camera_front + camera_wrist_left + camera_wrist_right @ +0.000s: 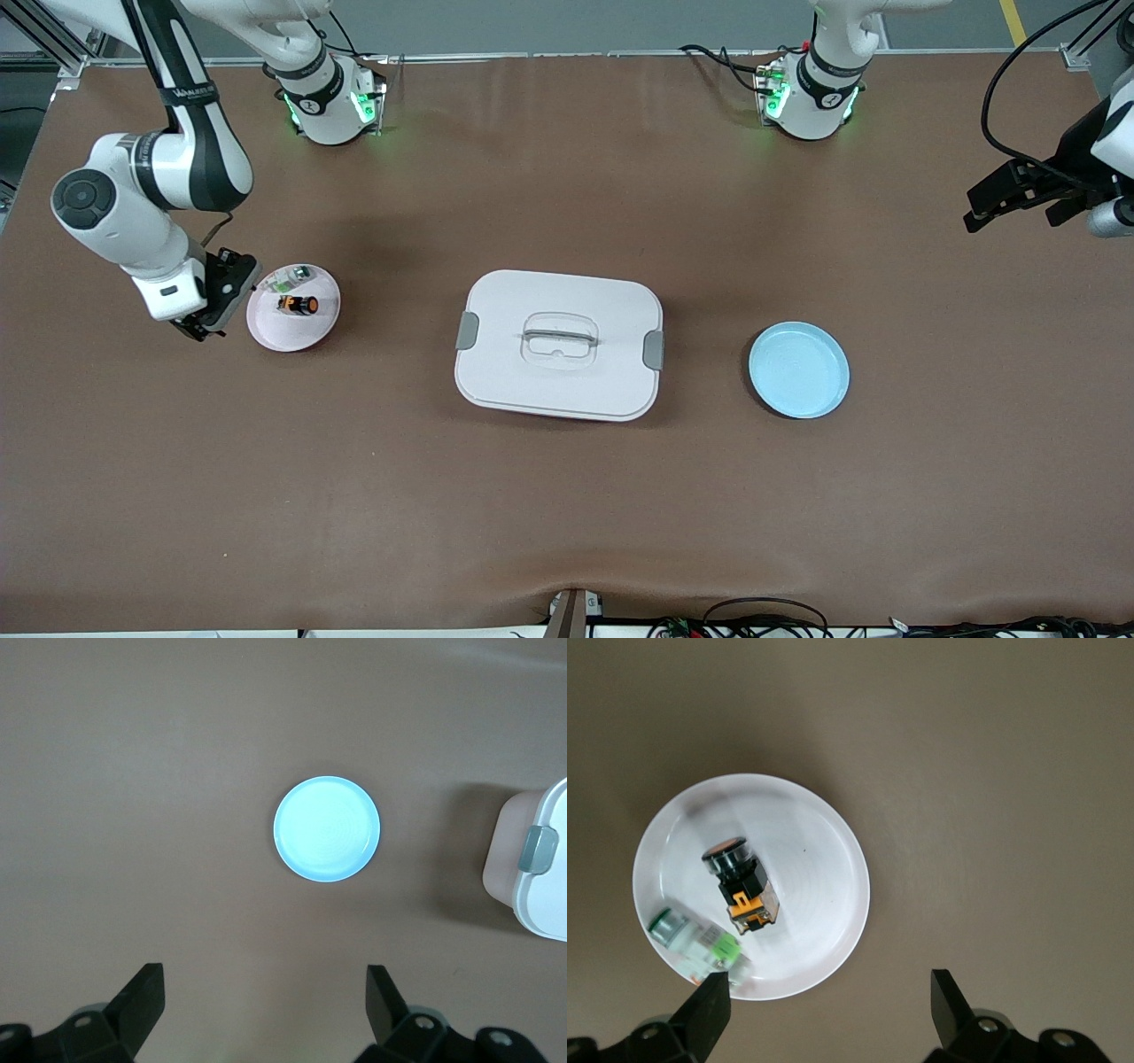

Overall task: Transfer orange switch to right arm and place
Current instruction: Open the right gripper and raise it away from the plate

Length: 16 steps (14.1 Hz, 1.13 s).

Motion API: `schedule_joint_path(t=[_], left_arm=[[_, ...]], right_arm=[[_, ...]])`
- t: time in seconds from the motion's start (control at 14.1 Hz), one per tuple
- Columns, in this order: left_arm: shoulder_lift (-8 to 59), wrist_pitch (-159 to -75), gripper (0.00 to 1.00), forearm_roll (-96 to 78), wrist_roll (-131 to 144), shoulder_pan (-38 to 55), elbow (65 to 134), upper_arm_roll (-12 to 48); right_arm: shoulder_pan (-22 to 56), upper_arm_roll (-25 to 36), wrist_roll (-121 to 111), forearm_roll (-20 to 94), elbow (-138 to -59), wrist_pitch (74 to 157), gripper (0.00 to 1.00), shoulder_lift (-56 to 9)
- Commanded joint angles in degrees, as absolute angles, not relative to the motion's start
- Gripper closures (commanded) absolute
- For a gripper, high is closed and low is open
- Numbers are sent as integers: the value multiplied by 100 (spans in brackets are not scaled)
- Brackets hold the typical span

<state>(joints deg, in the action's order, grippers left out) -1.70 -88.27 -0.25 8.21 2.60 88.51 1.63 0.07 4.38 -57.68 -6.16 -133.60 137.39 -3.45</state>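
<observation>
**Orange switch lying on pink plate; both grippers empty**

Right gripper [205, 310]: fingers spread wide, nothing between them. It hangs at the edge of the pink plate [266, 337], on the side toward the right arm's end of the table. In the right wrist view the plate sits just off the fingertips.

Orange switch [299, 305]: lies on its side on the pink plate, apart from the gripper. Round orange cap at one end, black collar below it, blocky body with orange fittings at the other. A small green-and-white part [287, 282] lies beside it on the same plate; whether the two touch cannot be told.

Handling judgement: small, rigid, light. The round cap would likely slip or roll under the pads; the flat-sided body offers the surer hold.

White lidded box [560, 344]: mid-table, closed. Blue plate [798, 369]: toward the left arm's end, bare.

Left gripper [1028, 192]: waiting, raised over the left arm's end of the table, fingers wide apart, holding nothing.
</observation>
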Motion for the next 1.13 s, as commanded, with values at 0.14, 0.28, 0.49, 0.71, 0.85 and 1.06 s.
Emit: schedule_joint_path(t=[0.14,0.28,0.49,0.71,0.85,1.06], left_arm=[[-193,-8842,0,-44,826,211,8859,211],[-193,-8842,0,-44,826,211,8859,211],[-193,-8842,0,-35,826,211,8859,211],[-193,-8842,0,-35,826,211,8859,211],[-193,-8850,0,-35,826,211,8859,211],[-185,-8868,0,-44,826,211,8859,211]], right_arm=[[-105,369,-1617,-756,-13000,12808,0,-281],[-105,360,-287,-756,-12676,12184,0,-299],[-140,360,62,-747,-12367,11849,0,-343],[-193,352,62,-686,-11701,11147,0,-378],[-176,343,62,-607,-11208,10846,0,-509],[-184,334,62,-160,-10646,10724,0,-519]])
